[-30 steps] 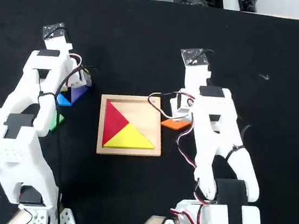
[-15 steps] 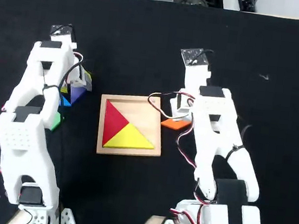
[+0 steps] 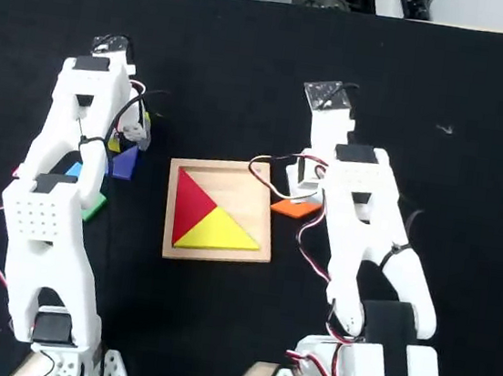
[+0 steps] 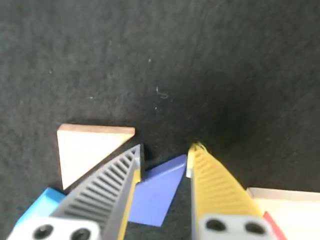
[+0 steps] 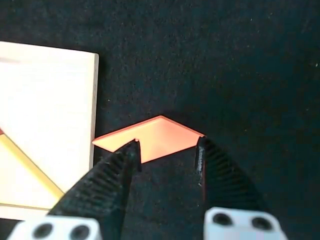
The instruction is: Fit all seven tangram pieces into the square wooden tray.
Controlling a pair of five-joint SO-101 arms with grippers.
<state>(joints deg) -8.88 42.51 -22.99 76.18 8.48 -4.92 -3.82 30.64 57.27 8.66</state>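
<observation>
**Both end effectors open beside the square wooden tray (image 3: 248, 186) on a black, felt-like desk (image 3: 470, 206).**
High view: a flat red triangle (image 3: 192, 201) and a yellow triangle (image 3: 217, 231) lie in the tray, edges touching. Left wrist view: the left end effector (image 4: 167, 149), ribbed fingers spread and empty, is over a violet-blue piece (image 4: 155, 192) near a pale bare-wood triangle (image 4: 82, 147). Right wrist view: the right end effector (image 5: 167, 145), also spread and empty, is at a smooth orange piece (image 5: 152, 134) just beside the tray.

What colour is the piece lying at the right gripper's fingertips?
Orange. The piece shows best in the right wrist view.
</observation>
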